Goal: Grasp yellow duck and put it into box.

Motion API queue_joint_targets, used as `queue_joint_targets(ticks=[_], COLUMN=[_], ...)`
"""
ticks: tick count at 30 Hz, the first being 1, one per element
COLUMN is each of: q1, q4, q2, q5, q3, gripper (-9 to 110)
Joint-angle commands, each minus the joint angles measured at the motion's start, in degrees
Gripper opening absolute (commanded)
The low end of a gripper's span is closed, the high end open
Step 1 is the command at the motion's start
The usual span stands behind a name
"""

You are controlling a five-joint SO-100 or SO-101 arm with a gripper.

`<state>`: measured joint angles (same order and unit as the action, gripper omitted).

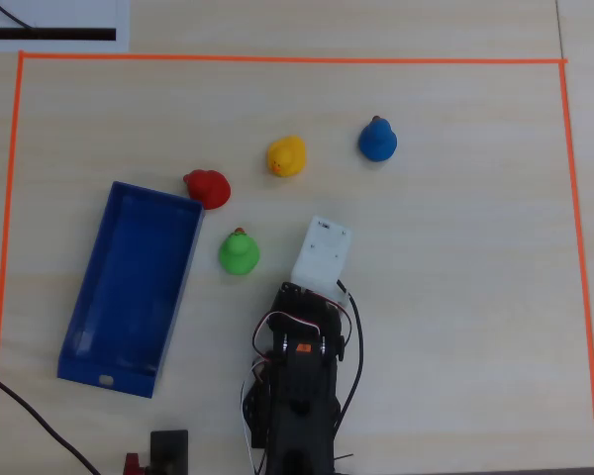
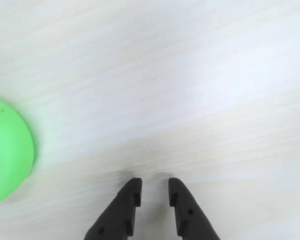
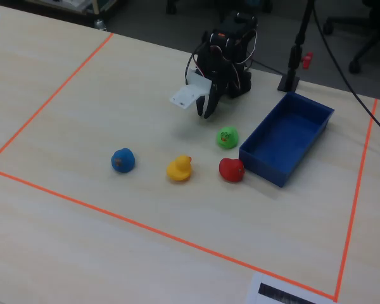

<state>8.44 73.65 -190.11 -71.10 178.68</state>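
Note:
The yellow duck (image 1: 286, 156) stands on the pale wood table, between a red duck and a blue duck; in the fixed view it (image 3: 179, 168) is well in front of the arm. The blue box (image 1: 129, 287) is open and empty, left of the arm in the overhead view and right of it in the fixed view (image 3: 288, 139). My gripper (image 2: 154, 192) hangs low over bare table, its black jaws a little apart with nothing between them. In the fixed view it (image 3: 206, 113) points down, behind the ducks. The yellow duck is out of the wrist view.
A green duck (image 1: 239, 252) sits closest to the gripper, at the left edge of the wrist view (image 2: 7, 150). A red duck (image 1: 208, 187) touches the box's far corner. A blue duck (image 1: 377, 141) stands apart. Orange tape (image 1: 277, 59) frames the work area.

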Motion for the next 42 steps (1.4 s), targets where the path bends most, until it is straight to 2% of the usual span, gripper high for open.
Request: queue_joint_targets(ticks=[1, 6, 8, 12, 16, 21, 27, 33, 42], q1=[-0.4, -0.4, -0.4, 0.8, 0.7, -1.9, -4.7, -3.5, -2.3], q4=[1.2, 1.2, 1.0, -2.8, -4.8, -2.0, -2.8, -6.8, -15.1], q2=[0.5, 0.5, 0.5, 2.1, 21.0, 48.9, 79.0, 95.5, 107.2], q5=[-0.1, -0.1, 0.2, -1.8, -2.1, 1.4, 7.0, 7.2, 6.7], q3=[-0.4, -0.4, -0.4, -2.5, -22.6, -53.3, -76.7, -86.1, -86.8], gripper=[5, 4, 0, 2, 27, 37, 44, 46, 46])
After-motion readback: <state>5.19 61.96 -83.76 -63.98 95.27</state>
